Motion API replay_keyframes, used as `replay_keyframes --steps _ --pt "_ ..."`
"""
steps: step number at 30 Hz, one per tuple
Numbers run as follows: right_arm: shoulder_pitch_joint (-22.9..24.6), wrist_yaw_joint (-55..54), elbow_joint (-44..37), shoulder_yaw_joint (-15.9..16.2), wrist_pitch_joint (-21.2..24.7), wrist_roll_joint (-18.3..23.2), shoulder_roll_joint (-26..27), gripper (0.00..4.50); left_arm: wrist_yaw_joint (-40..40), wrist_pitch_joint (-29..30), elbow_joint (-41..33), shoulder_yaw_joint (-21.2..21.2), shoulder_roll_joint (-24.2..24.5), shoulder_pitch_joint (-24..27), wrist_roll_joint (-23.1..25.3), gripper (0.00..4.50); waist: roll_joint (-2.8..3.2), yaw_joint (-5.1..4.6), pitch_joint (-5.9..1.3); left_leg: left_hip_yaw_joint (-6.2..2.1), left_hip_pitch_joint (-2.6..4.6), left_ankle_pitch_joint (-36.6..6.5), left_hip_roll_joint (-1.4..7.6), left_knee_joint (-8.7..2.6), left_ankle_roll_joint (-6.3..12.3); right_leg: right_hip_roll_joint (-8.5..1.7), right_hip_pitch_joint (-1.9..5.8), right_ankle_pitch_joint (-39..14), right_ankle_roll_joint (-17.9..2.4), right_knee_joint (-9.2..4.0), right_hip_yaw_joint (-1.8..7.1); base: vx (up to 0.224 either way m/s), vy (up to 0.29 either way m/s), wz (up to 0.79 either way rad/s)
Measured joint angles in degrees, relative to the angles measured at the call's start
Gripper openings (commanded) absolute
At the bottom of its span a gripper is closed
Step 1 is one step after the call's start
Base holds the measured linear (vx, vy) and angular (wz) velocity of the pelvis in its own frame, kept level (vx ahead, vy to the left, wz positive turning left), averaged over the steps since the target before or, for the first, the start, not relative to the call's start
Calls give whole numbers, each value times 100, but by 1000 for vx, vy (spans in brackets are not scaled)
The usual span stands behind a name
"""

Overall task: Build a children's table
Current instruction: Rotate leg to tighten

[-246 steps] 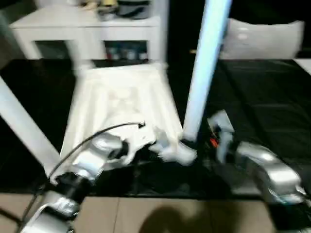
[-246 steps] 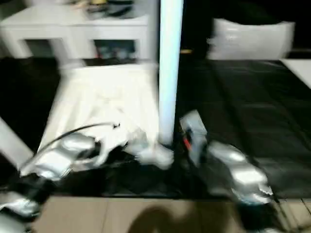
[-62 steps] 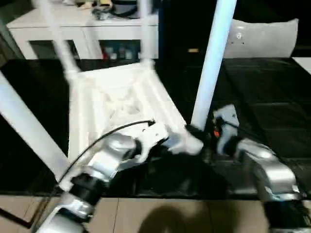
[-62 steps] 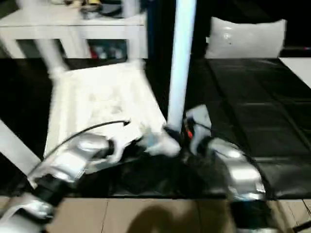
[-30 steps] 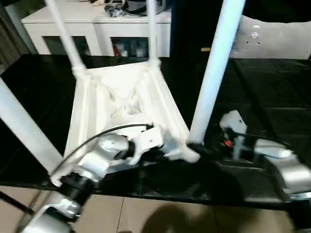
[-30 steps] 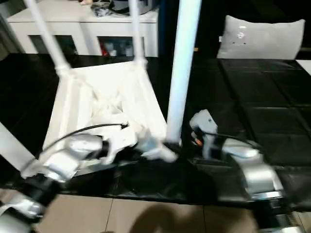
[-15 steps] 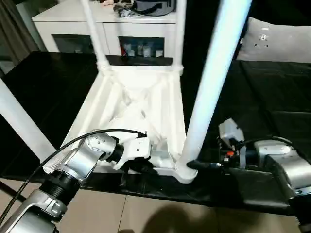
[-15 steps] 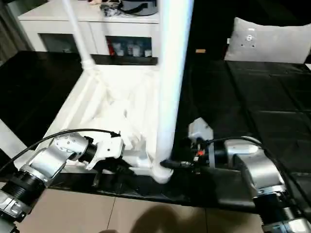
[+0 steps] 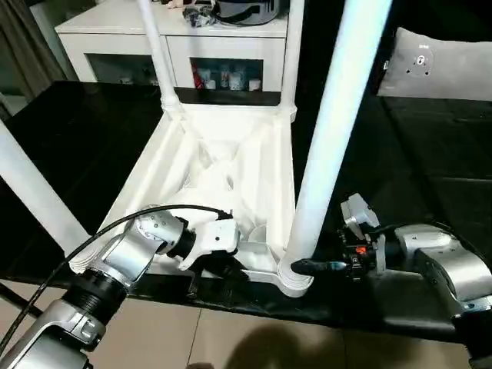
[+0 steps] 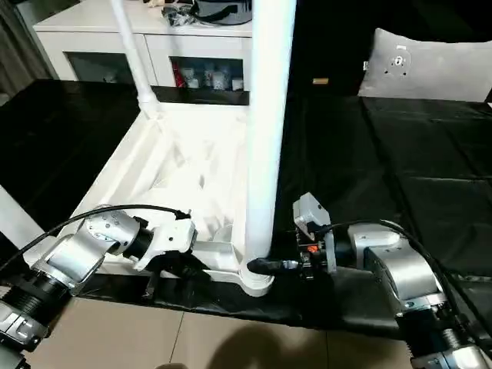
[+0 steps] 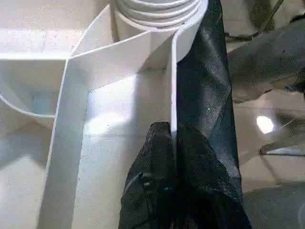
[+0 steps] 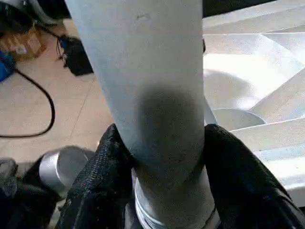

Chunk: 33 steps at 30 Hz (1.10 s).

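Observation:
The children's table lies upside down on the black mat, its ribbed white top [image 9: 223,154] facing up with white legs rising from the corners. My left gripper [image 9: 228,267] is shut on the thin near rim of the top [image 11: 172,95], one black finger [image 11: 150,191] on each side of the wall. My right gripper [image 9: 307,266] grips the base of the near right leg [image 9: 330,131], just above its corner socket [image 9: 296,278]. Both black fingers [image 12: 102,176] press against the leg [image 12: 152,71]. The far legs [image 9: 157,54] and the near left leg [image 9: 34,192] stand up too.
A white low cabinet [image 9: 192,38] with glass doors stands behind the mat. A grey cushion [image 9: 442,65] lies at the back right. The black mat [image 9: 415,177] stretches to the right of the table. Beige tiled floor [image 9: 231,338] runs along the near edge. A black cable [image 9: 115,227] arcs over my left forearm.
My right gripper's fingers have closed in onto the base of the near right leg. The left gripper keeps its hold on the rim. The camera has shifted a little.

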Motion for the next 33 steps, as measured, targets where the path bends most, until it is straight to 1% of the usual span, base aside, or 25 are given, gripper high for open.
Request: replay_keyframes --steps 3,5,6,11,12,14,15,17,19,20,22,26,29,32,33 --pt "118 -223 -125 -69 54 14 109 192 66 329 -141 44 -26 41 -8 0 2 -35 -1 0 4 1 1 0 -2 0 0 1 -1 4 0 0 0 0" --pt "126 -627 -140 -137 73 -71 307 192 320 584 -152 167 -115 84 7 0 4 -67 -3 2 13 4 1 0 -9 1 7 5 -3 6 0 0 0 0" --pt "125 -1039 -126 -217 107 -181 507 191 579 746 -132 277 -195 89 48 0 4 -125 -2 2 17 -5 2 2 -38 1 7 8 -3 9 0 0 0 0" --pt "44 -2292 135 -484 10 -484 1026 191 1369 1268 -104 471 -608 88 114 0 4 -410 -5 7 24 0 2 6 -45 0 8 10 0 -6 -1 0 0 0" --pt "15 -2762 165 -582 39 -589 1269 191 1649 1418 -83 559 -752 88 121 0 4 -458 -5 6 23 0 2 5 -46 1 8 11 1 -5 -2 0 0 0" --pt "-156 -3975 191 -792 327 -843 1852 191 2360 1696 68 810 -1150 40 186 0 5 -548 -4 3 22 6 2 6 -54 3 5 15 0 -1 -5 0 0 0" --pt "-301 -4515 213 -820 491 -974 2020 191 2667 1822 154 840 -1332 -49 231 0 5 -568 -4 1 19 8 2 5 -58 2 4 15 0 -7 -13 0 0 0" --pt "-363 -4889 188 -821 570 -1077 2118 191 2950 1918 184 897 -1545 -59 229 0 3 -565 -5 -2 15 4 2 4 -54 2 8 14 0 -13 -14 0 0 0" --pt "-310 -5153 138 -876 473 -1146 2254 191 3189 2020 190 950 -1766 -64 229 0 6 -520 -6 -2 6 -3 0 -2 -44 -1 6 15 1 -15 -13 0 0 0" --pt "-291 -5223 130 -881 427 -1166 2285 225 3232 2041 189 950 -1797 -71 228 0 11 -510 -9 -2 6 -7 0 -5 -40 -1 6 14 1 -15 -13 0 0 0" --pt "-220 -5263 65 -881 363 -1173 2297 225 3215 2040 177 942 -1800 -71 222 0 19 -488 -14 -3 7 -7 0 -22 -38 -1 4 9 9 -16 -13 0 0 0" --pt "-166 -5294 -3 -897 356 -1174 2333 225 3184 2036 166 933 -1784 -70 218 0 22 -473 -14 -3 7 -7 0 -28 -38 1 1 7 10 -15 -13 0 0 0" --pt "-95 -5204 -108 -884 369 -1153 2222 225 3078 1906 124 851 -1662 -37 214 0 22 -472 -12 -3 6 -7 0 -28 -39 1 1 7 10 -17 -12 0 0 0" --pt "-51 -4728 -142 -863 327 -1032 1857 225 2856 1662 107 742 -1480 -1 215 0 20 -445 -8 -3 5 -7 -2 -28 -39 -1 1 7 10 -18 -12 0 0 0" --pt "-30 -4560 -142 -850 296 -1018 1738 245 2790 1593 102 713 -1435 7 209 0 20 -425 -8 -3 5 -7 -1 -28 -39 0 1 7 10 -18 -12 0 0 0"
